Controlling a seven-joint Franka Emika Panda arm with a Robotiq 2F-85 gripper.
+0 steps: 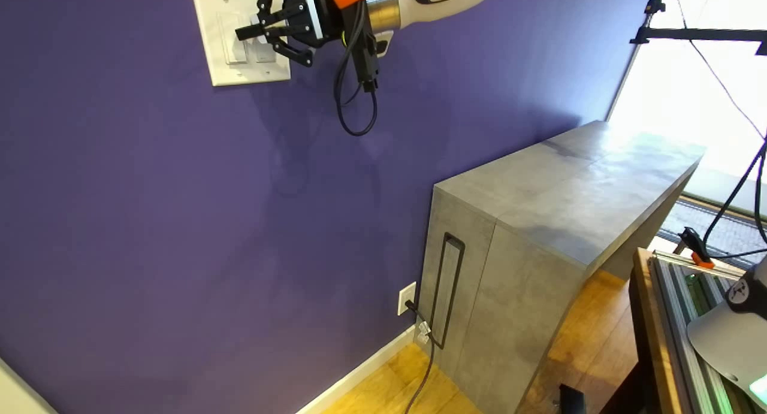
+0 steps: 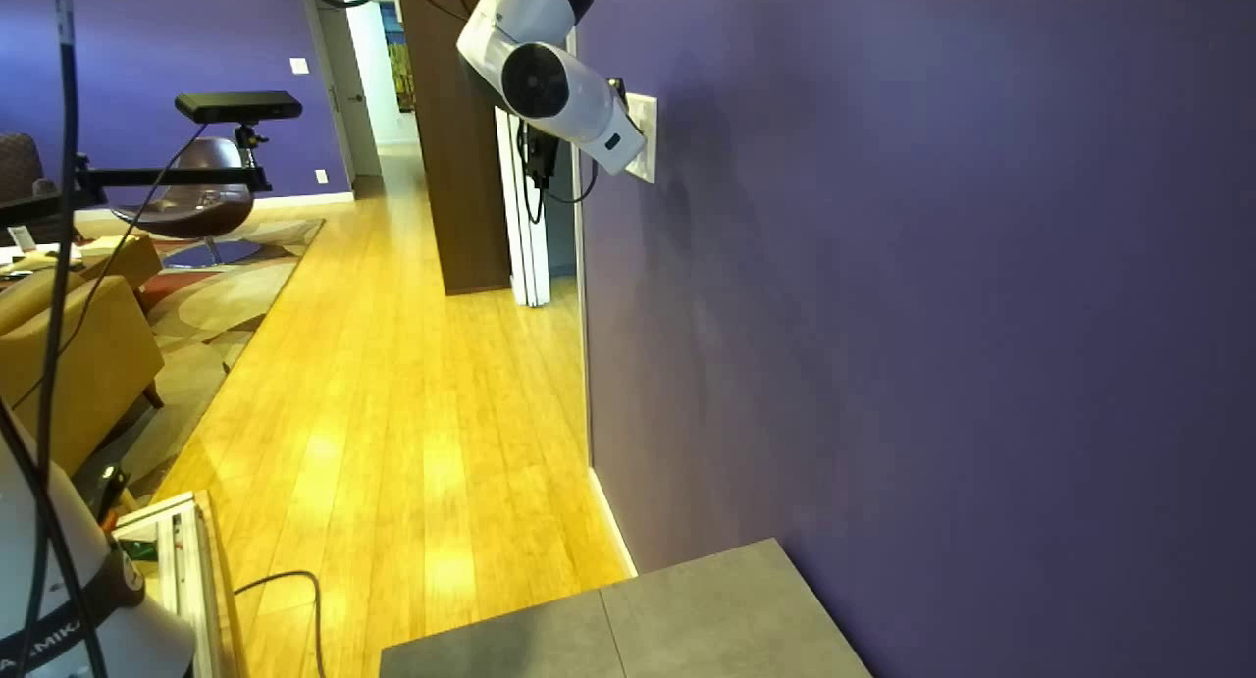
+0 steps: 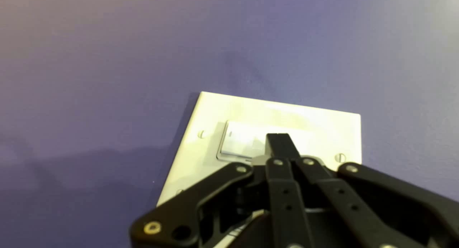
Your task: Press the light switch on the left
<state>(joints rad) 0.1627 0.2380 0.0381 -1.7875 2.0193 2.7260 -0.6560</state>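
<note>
One hand (image 1: 247, 32) has both fingers (image 3: 280, 145) pressed together. Ahead of it, on one white wall plate (image 1: 210, 36), the left light switch (image 3: 247, 138) lies at the fingertips, contact unclear; a second switch (image 1: 265, 54) is partly hidden behind the hand.

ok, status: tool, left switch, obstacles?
Tool shut, tip in front of left light switch. Contact: can't tell. No obstruction seen; right-hand paddle beside it, partly hidden.

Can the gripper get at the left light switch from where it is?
Likely yes: the gripper looks shut, its fingertips right in front of the left light switch, with nothing visible blocking. Can't tell whether they touch it.
</note>
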